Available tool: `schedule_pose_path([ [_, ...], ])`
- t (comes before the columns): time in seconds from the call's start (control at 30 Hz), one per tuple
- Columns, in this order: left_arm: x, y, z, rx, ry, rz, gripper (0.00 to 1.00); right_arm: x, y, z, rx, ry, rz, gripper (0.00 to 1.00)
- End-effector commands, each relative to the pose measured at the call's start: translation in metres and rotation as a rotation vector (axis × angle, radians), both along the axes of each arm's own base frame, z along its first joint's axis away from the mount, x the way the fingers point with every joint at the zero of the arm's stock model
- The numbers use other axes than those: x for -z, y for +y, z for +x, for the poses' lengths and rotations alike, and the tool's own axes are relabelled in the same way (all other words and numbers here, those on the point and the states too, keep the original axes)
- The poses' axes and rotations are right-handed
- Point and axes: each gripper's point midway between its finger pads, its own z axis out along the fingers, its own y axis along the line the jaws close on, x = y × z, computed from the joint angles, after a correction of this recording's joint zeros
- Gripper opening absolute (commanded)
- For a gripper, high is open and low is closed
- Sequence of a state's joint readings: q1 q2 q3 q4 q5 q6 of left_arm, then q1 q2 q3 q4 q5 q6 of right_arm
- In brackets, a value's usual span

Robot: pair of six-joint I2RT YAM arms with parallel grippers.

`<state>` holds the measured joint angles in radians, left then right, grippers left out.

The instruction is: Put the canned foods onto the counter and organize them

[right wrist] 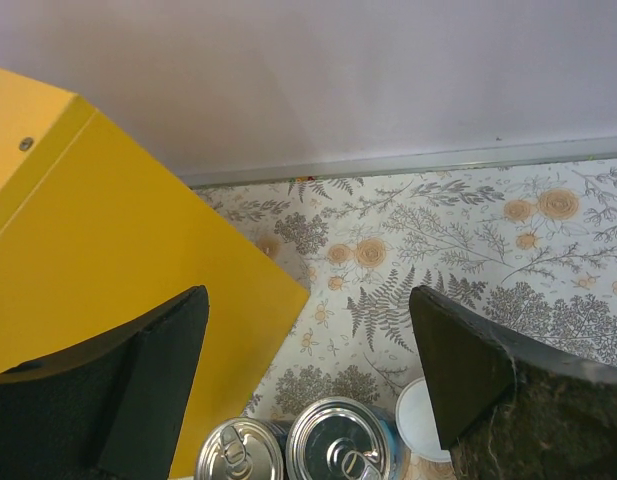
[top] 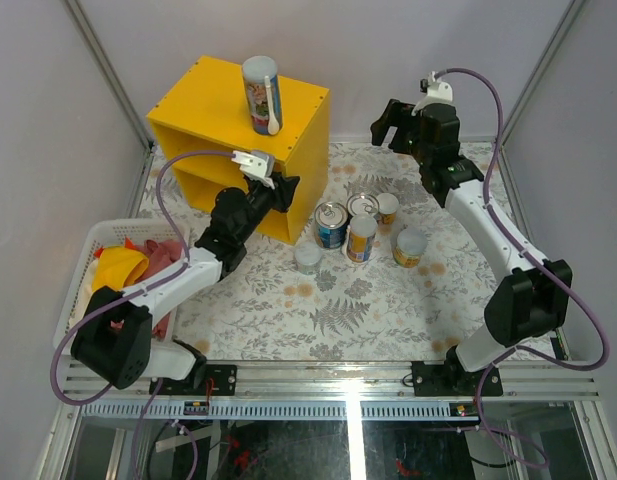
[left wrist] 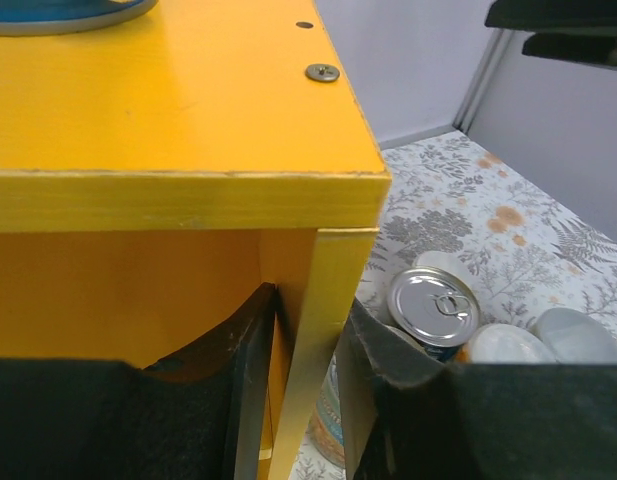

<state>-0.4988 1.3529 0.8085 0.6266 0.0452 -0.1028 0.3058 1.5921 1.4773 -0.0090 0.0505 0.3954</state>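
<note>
Fern-printed cloth covers the table [top: 318,310], which is boxed in by pale walls. At far left is a white laundry basket [top: 76,262] of clothes, well apart from the cans. Next to it the left end effector [top: 281,190] is closed narrow on the front edge of the counter [top: 213,100] side wall, with one of its fingers [left wrist: 250,400] on each face of the panel and no can in it. On the counter's flat top stands one tall tube [top: 261,95], upright, with bare yellow board on both sides of it. That leaves room for a row, though the top has no lip, so anything set near the edge could slide off. Right of the counter six cans stand packed on the table: a short pale-lidded can [top: 307,259], two steel pull-tab cans [top: 331,225] [top: 363,206], a slim yellow tube [top: 360,240], a small can [top: 388,208] and a wider pale-lidded can [top: 411,247]. They look rigid, smooth-walled and probably weighty, so they are best taken around the side wall at mid-height, not by the lid. The slim tube looks tippy, and the tight gaps leave little finger room. At right, the right end effector [top: 396,122] hangs wide and empty above the cluster's far side.
</note>
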Motion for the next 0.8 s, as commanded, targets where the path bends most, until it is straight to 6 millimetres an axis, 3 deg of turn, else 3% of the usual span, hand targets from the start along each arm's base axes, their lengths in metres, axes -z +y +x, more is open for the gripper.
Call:
schedule_pose_path([
  [0.0,-0.024,-0.052,-0.036,0.230,-0.047,-0.033,0.00,-0.036,-0.002,-0.009,0.007,-0.095,0.005,0.89],
  [0.37,-0.025,-0.083,-0.067,0.353,-0.039,-0.028,0.00,-0.058,0.012,-0.024,-0.100,-0.131,0.015,0.87],
  [0.77,-0.022,-0.118,-0.097,0.480,-0.016,-0.024,0.00,-0.117,0.051,-0.067,-0.361,-0.255,-0.002,0.87],
])
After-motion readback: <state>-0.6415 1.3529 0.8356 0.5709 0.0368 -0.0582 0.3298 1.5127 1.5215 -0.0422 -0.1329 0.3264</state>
